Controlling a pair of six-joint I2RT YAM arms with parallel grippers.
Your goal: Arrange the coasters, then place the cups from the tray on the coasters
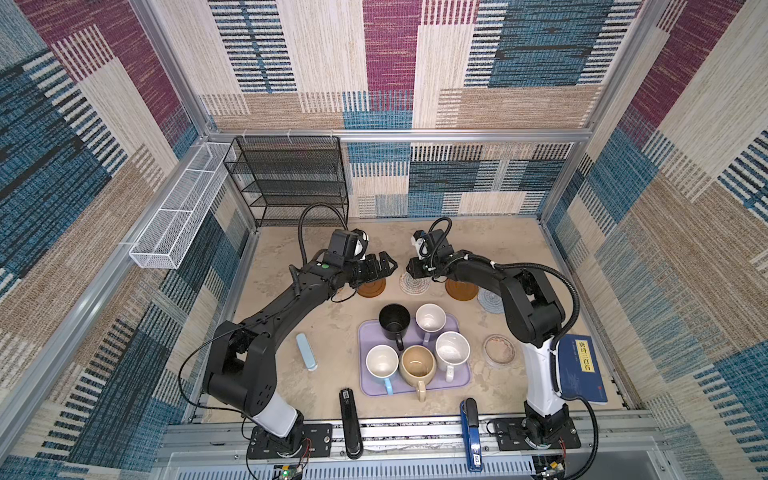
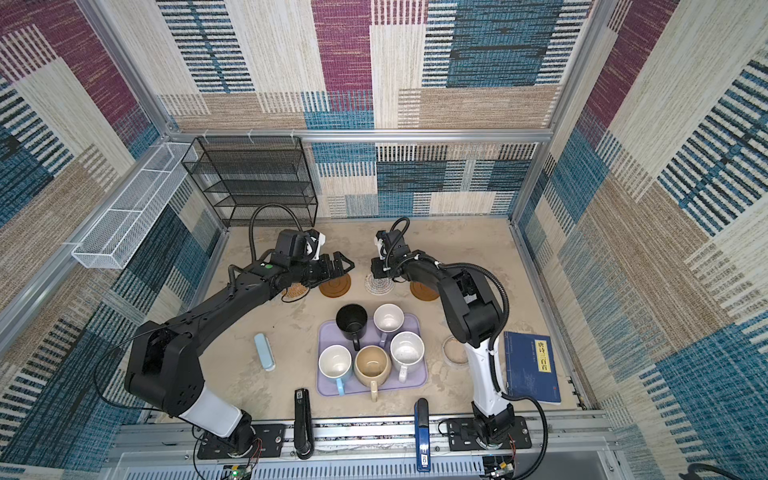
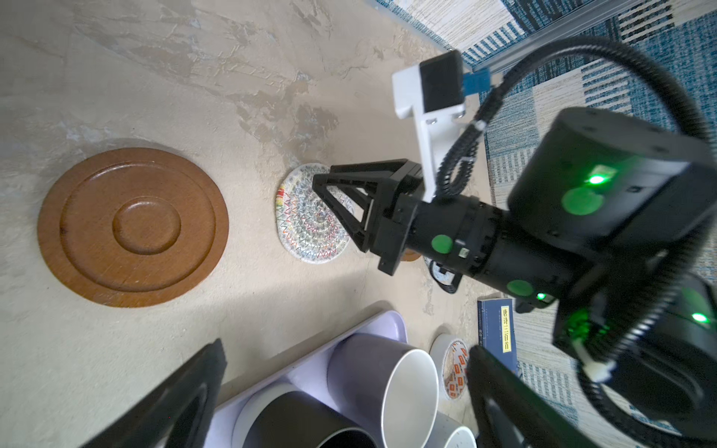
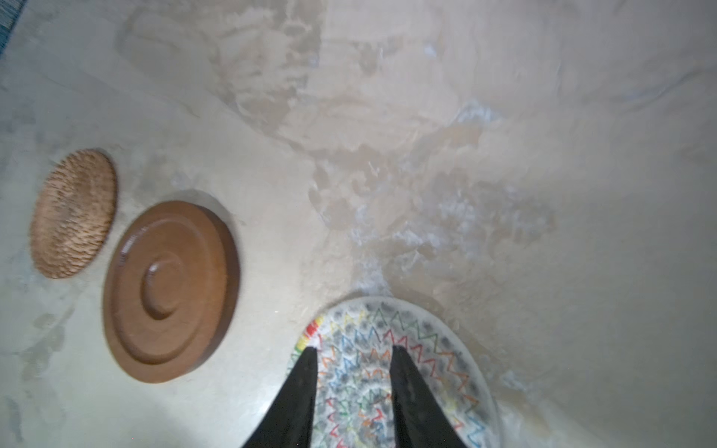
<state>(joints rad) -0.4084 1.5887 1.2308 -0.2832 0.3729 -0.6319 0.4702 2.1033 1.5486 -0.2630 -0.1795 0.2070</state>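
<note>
Four coasters lie in a row behind the tray (image 1: 462, 376): a brown wooden one (image 1: 371, 287), a whitish lacy one (image 1: 414, 283), a second brown one (image 1: 461, 289) and a blue-grey one (image 1: 490, 300). A rattan coaster (image 2: 296, 291) lies at the left end, partly under my left arm. On the tray stand black (image 1: 394, 320), lavender (image 1: 430, 318), speckled white (image 1: 452, 350), light blue (image 1: 382, 362) and beige (image 1: 417, 365) cups. My left gripper (image 1: 390, 266) hangs wide open and empty above the left brown coaster. My right gripper (image 4: 353, 349) sits low over the whitish coaster (image 4: 392, 372), its jaws slightly apart with nothing between them.
A black mesh shelf (image 1: 291, 178) and a white wire basket (image 1: 178, 212) stand at the back left. A clear dish (image 1: 498, 351) and a blue book (image 1: 582, 370) lie right of the tray, and a pale blue case (image 1: 306, 351) lies left. Two staplers (image 1: 351, 424) (image 1: 471, 432) lie at the front edge.
</note>
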